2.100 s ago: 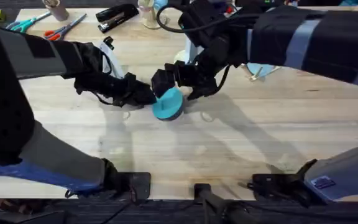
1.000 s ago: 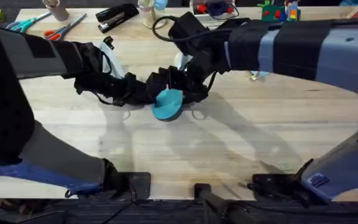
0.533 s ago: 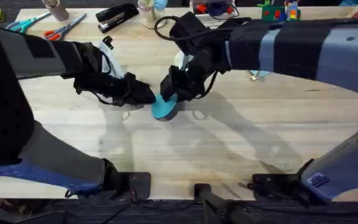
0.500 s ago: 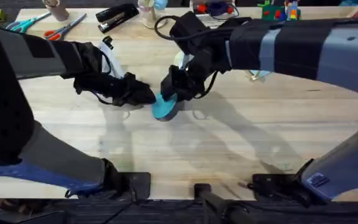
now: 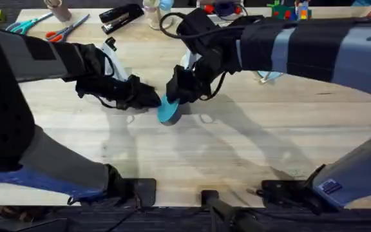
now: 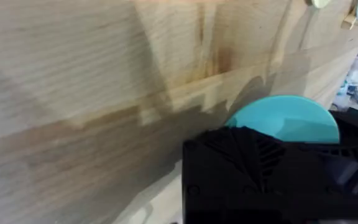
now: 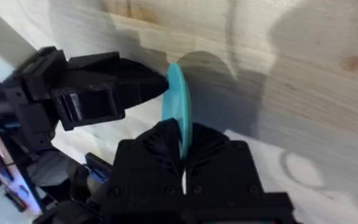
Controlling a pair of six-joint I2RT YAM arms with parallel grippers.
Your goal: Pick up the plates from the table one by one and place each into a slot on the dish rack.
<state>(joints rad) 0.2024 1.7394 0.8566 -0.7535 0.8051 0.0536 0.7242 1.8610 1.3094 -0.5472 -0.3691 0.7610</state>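
From overhead, both arms meet over the middle of the table (image 5: 250,148), with the teal plate (image 5: 167,111) tilted up on edge between them, its lower rim at or close to the wood. The right gripper (image 5: 176,95) comes in from the far right side and bears on the plate's upper edge, while the left gripper (image 5: 152,99) reaches from the left and ends just beside the plate's left rim. The right wrist view gives what the overhead angle hides: the teal plate (image 7: 178,113) stands nearly edge-on, its thin rim pinched between the right gripper's (image 7: 180,146) two black fingers, so the right gripper is clamped on it. That same view shows the left gripper (image 7: 143,84) with its tip meeting the plate's face; it is shut. The left wrist view shows the plate (image 6: 284,118) as a teal half-disc rising behind a black gripper body, over pale planks. Scissors (image 5: 66,29) and a black stapler (image 5: 121,15) lie along the far edge.
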